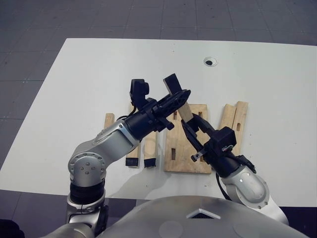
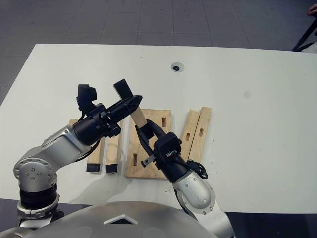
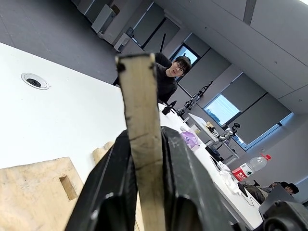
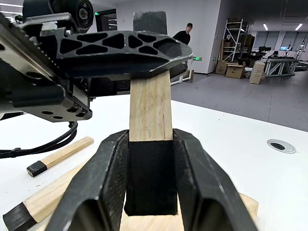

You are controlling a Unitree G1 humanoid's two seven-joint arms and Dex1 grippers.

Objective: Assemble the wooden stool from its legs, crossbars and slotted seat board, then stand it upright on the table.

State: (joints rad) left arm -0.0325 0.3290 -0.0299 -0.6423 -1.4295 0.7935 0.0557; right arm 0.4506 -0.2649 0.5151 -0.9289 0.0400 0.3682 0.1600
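Both my claws are closed on the same wooden leg (image 1: 184, 112), which I hold in the air over the middle of the desk's near edge. My left claw (image 1: 184, 96) clamps it partway up, on bare wood. My right claw (image 4: 150, 144) pinches the black-wrapped lower end, jaws narrowed to the leg's width.

The leg's long axis slants, with the low end at my right claw. The upper black-tipped end rises away from me and a little to my left. Straight beneath it lies the seat board (image 1: 184, 161), flat on the desk (image 1: 74, 89), its slots facing up. My right claw is the nearer one to the board, so I judge that the end it holds must go down into a slot. The leg would first have to be tipped closer to upright.

Two slotted pieces (image 1: 234, 119) lie side by side just right of the board. More black-tipped sticks (image 1: 150, 148) lie just left of it, partly under my left arm.

The desk is plain white and smooth, with a cable hole (image 1: 210, 61) near its far edge. Dark tiled floor (image 1: 148, 17) runs beyond it.
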